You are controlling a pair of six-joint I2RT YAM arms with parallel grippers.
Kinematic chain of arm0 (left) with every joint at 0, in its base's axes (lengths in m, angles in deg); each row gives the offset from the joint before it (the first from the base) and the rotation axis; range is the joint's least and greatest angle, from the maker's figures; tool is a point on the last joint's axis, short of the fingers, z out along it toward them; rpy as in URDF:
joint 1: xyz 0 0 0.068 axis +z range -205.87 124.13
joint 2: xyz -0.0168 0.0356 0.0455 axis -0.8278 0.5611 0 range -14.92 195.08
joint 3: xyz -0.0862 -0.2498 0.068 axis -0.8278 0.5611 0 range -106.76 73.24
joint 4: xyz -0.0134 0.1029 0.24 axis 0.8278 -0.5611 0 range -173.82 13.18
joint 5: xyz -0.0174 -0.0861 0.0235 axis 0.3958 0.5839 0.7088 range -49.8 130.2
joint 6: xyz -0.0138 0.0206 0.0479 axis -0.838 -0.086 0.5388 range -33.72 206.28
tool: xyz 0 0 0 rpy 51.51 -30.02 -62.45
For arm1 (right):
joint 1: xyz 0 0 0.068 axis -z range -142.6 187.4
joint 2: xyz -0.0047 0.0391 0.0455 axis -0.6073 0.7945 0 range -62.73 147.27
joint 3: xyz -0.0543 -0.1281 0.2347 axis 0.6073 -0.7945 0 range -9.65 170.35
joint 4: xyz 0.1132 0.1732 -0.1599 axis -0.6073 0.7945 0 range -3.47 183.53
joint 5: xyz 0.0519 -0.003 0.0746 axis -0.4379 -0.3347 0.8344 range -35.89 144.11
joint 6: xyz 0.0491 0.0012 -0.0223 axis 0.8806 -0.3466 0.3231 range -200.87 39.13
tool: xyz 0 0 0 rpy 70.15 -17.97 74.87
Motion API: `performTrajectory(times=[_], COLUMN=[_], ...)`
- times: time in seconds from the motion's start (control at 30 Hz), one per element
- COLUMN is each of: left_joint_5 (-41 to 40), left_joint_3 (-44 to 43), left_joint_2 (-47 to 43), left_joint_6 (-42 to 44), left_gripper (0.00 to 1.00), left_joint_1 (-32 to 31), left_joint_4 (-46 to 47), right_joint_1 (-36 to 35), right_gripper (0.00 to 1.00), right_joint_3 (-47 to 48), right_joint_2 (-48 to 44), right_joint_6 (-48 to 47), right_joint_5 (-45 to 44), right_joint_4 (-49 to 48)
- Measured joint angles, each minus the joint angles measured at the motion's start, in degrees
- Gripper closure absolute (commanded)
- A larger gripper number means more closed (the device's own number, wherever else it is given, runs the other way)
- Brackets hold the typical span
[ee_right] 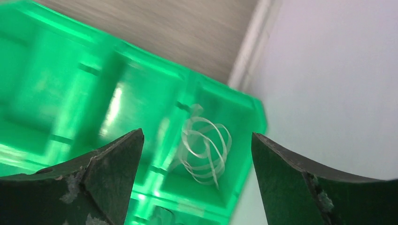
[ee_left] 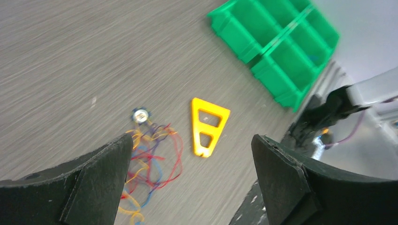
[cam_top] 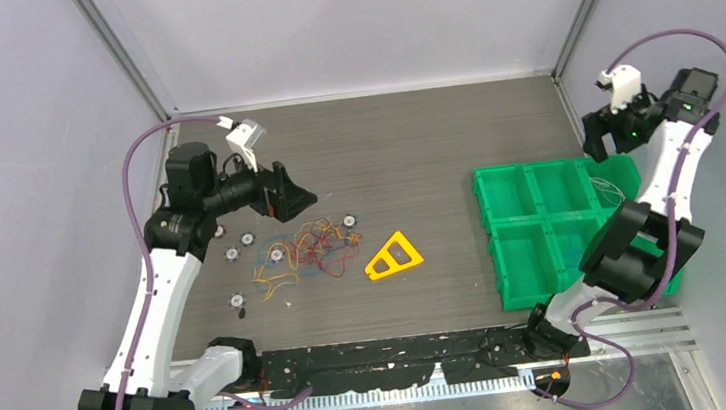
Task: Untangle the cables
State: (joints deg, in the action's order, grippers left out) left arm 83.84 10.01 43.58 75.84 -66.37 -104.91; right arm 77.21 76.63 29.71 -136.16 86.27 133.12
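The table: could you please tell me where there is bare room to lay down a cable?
Bare: between the yellow triangle and the green bins, and along the far wall. Crowded: around the cables and small discs.

Ahead of the left gripper (cam_top: 290,197), bare table runs to the green bin (cam_top: 487,215), broken only by the cable tangle (cam_top: 308,248), small discs (cam_top: 247,239) and a yellow triangle (cam_top: 393,256). Under the right gripper (ee_right: 197,136), the bin's dividers and a white wire coil (ee_right: 204,147) crowd the corner compartment. The wall (ee_right: 328,70) stands just beside it.
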Motion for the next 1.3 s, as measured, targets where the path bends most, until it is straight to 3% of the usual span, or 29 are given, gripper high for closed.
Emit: performTrajectory(times=[0.2, 0.4, 0.47, 0.63, 0.93, 1.03, 1.17, 1.23, 1.27, 1.3], left_joint_5=[-6.60, -9.77, -10.78, -11.89, -11.89, -13.22, -16.22, -17.62, -18.12, -18.53], left_joint_3=[-3.96, 2.27, 6.47, 17.29, 21.40, 22.21, 24.81, 25.16, 25.11, 25.05], left_joint_2=[5.75, 11.82, 11.89, 7.72, 10.32, 11.96, 12.39, 12.50, 12.44, 12.22], left_joint_6=[16.92, 34.27, 40.85, 53.05, 63.08, 64.94, 66.34, 66.40, 66.31, 66.14], left_gripper=[0.04, 0.13, 0.14, 0.18, 0.27, 0.36, 0.58, 0.82, 0.97, 1.00], left_joint_1=[2.71, 11.56, 12.98, 13.18, 10.34, 7.30, 4.98, 4.83, 4.83, 4.83], left_joint_4=[-15.10, -27.41, -29.77, -29.31, -21.42, -18.27, -15.15, -14.93, -14.86, -14.95], right_joint_1=[-16.76, -44.72, -53.94, -68.94, -82.62, -84.26, -86.14, -86.95, -87.25, -87.67], right_gripper=[0.06, 0.07, 0.08, 0.09, 0.09, 0.09, 0.14, 0.26, 0.40, 0.46], right_joint_3=[0.76, -6.19, -8.17, -9.07, -3.85, -0.90, 2.49, 3.98, 4.66, 5.44], right_joint_2=[-8.90, -13.18, -10.86, -0.11, 17.55, 21.31, 24.87, 26.58, 27.36, 28.37], right_joint_6=[6.49, 20.72, 26.36, 37.29, 47.50, 49.62, 51.08, 51.23, 51.21, 51.17], right_joint_5=[2.47, 2.54, 2.36, 1.42, -2.80, -3.67, -5.35, -6.78, -7.65, -8.83], right_joint_4=[6.47, 3.45, 0.79, -7.04, -16.17, -18.27, -20.28, -21.00, -21.14, -21.27])
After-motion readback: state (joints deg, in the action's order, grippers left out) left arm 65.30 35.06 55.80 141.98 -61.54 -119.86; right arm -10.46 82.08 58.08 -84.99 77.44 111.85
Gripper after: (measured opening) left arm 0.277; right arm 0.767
